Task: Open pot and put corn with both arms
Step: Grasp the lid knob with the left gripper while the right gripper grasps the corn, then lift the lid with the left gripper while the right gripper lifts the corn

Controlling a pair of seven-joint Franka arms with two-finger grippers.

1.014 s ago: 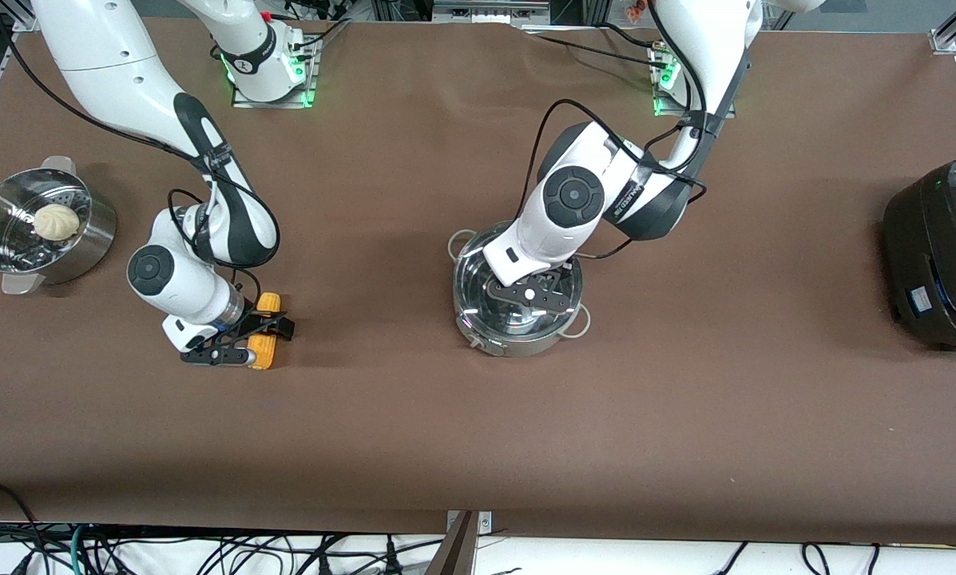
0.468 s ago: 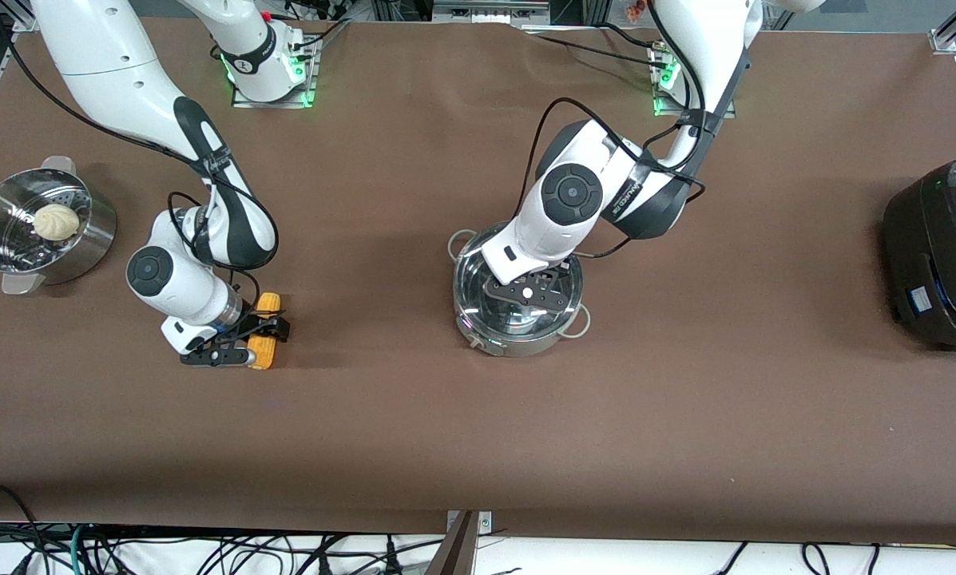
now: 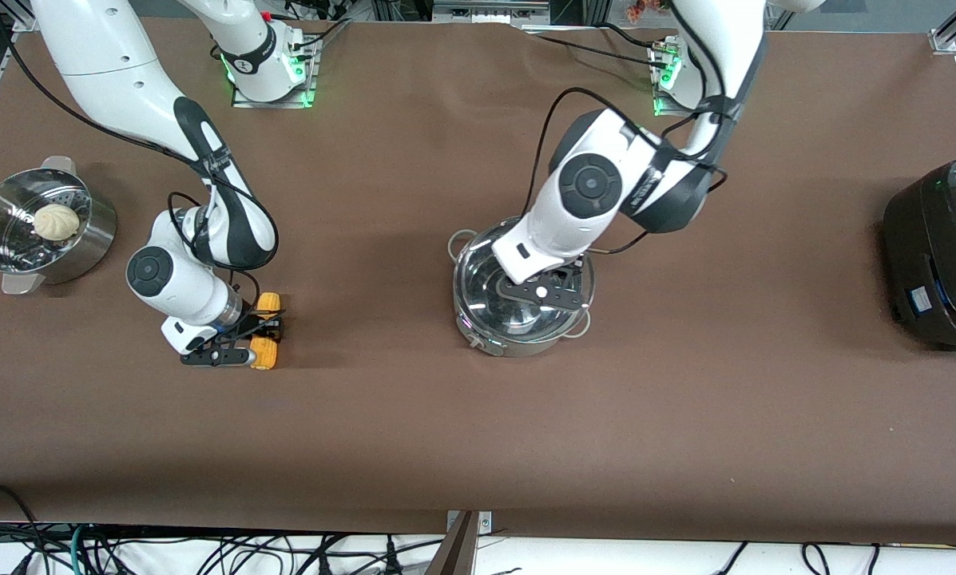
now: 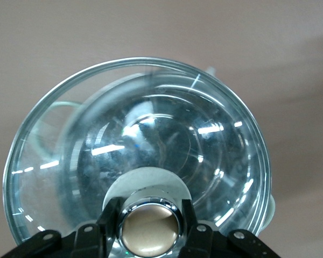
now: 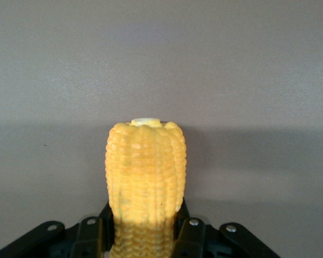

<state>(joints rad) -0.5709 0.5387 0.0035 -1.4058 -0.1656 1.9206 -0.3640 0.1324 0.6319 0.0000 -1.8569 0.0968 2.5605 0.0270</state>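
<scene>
The shiny steel pot [image 3: 489, 342] stands mid-table. My left gripper [image 3: 543, 294] is shut on the round metal knob [image 4: 149, 228] of the clear glass lid [image 4: 151, 107] and holds the lid a little above the pot, shifted toward the left arm's end. The pot's rim shows through the glass. The yellow-orange corn [image 3: 267, 350] lies toward the right arm's end of the table. My right gripper [image 3: 247, 339] is shut on the corn's lower part [image 5: 145, 172], low at the table, with a finger on each side.
A perforated steel steamer bowl [image 3: 86, 247] with a pale bun [image 3: 56, 221] stands at the right arm's end. A big black rice cooker [image 3: 941, 255] stands at the left arm's end. Bare brown table lies between the corn and the pot.
My left arm has risen and shifted toward its own end, taking the lid up off the pot. My right gripper's fingers have closed in on the corn, which has barely moved.
</scene>
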